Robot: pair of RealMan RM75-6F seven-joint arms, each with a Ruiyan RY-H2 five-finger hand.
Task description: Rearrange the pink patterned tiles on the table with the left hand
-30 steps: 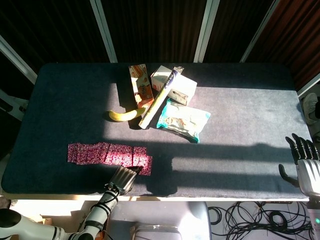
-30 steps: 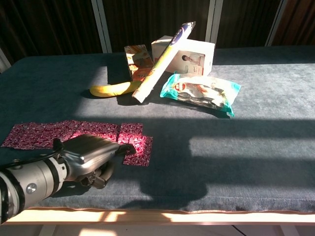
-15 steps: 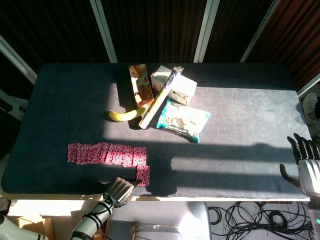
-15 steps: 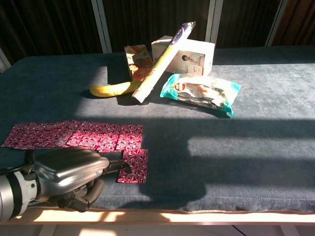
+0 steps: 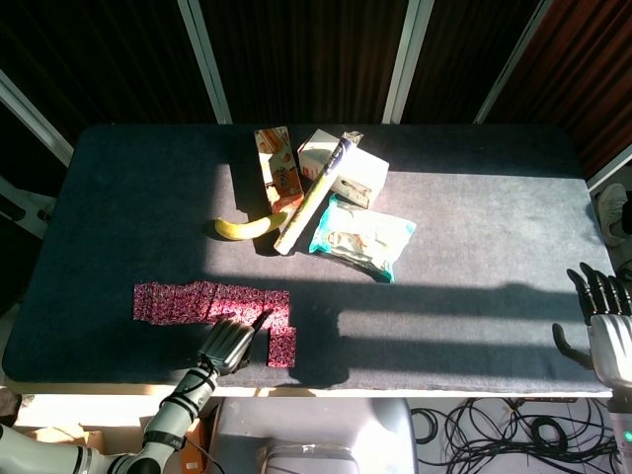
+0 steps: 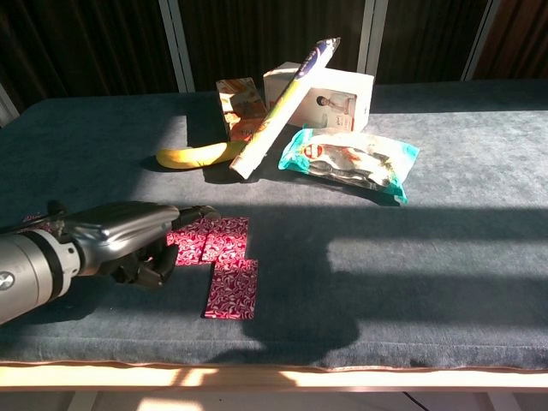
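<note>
1. We're looking at the pink patterned tiles [image 5: 207,303], laid in a row along the near-left part of the table [image 5: 474,207], with one loose tile [image 5: 281,347] sitting apart just in front of the row's right end.

2. Our left hand [image 5: 229,342] reaches in low over the near edge. In the chest view only the index finger is stretched forward over the row's right half, with the thumb curled underneath. It holds nothing that we can make out, and we cannot tell whether the fingertips touch a tile.

3. Our right hand [image 5: 604,314] sits off the table's far right side, fingers spread, holding nothing.

4. Handling, as we judge it: these tiles look thin, flat and light, probably stiff. They lie flush on a fuzzy cloth, so there's no edge to get under easily. A fingertip pressed down on a tile's middle and dragged looks surer than a pinch.

5. If we must lift one, a free short end of the loose tile is the place to catch, since nothing crowds it.

6. Orientation: the row's long axis runs left to right, parallel to the near table edge. The loose tile runs crosswise to that, its long axis pointing from us toward the row.

7. The banana [image 5: 249,227], boxes and snack bag [image 5: 360,237] sit well apart behind.
</note>
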